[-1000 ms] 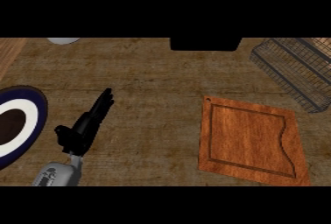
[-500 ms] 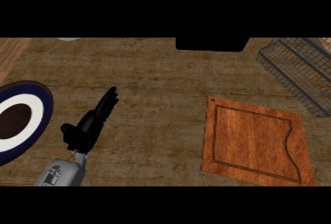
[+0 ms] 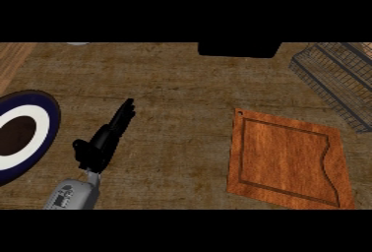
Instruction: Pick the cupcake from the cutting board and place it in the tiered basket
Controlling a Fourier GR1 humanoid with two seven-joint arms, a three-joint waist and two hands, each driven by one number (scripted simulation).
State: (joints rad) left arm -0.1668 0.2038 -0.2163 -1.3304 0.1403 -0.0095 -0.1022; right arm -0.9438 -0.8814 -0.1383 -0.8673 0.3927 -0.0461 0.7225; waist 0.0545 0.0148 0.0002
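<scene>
A wooden cutting board [image 3: 289, 160] lay bare on the brown counter [image 3: 174, 88], with no cupcake to be seen on it or anywhere else in the head view. The task's cupcake could not be placed from this angle. The wire tiered basket [image 3: 338, 81] stood just beyond the board's far right corner, partly cut off by the view's edge.

Well to the left of the board, the robot's left hand [image 3: 102, 142] hung over the counter on its grey forearm, fingers straight and pointing away from the robot, thumb out to the side, holding nothing. The right hand did not show at all. Farther left again from the board, a blue-and-white plate [image 3: 40, 135] with a dark centre sat at the view's edge, and a black block [image 3: 240, 48] lay on the counter's far side, left of the basket.

Judged from this layout, the pick-up step had not begun: no hand was near the board and nothing was in a grasp. The next move would call first for finding the cupcake, which the board did not show, then bringing a hand, likely the unseen right one on the board's side, over it before any carry towards the basket.
</scene>
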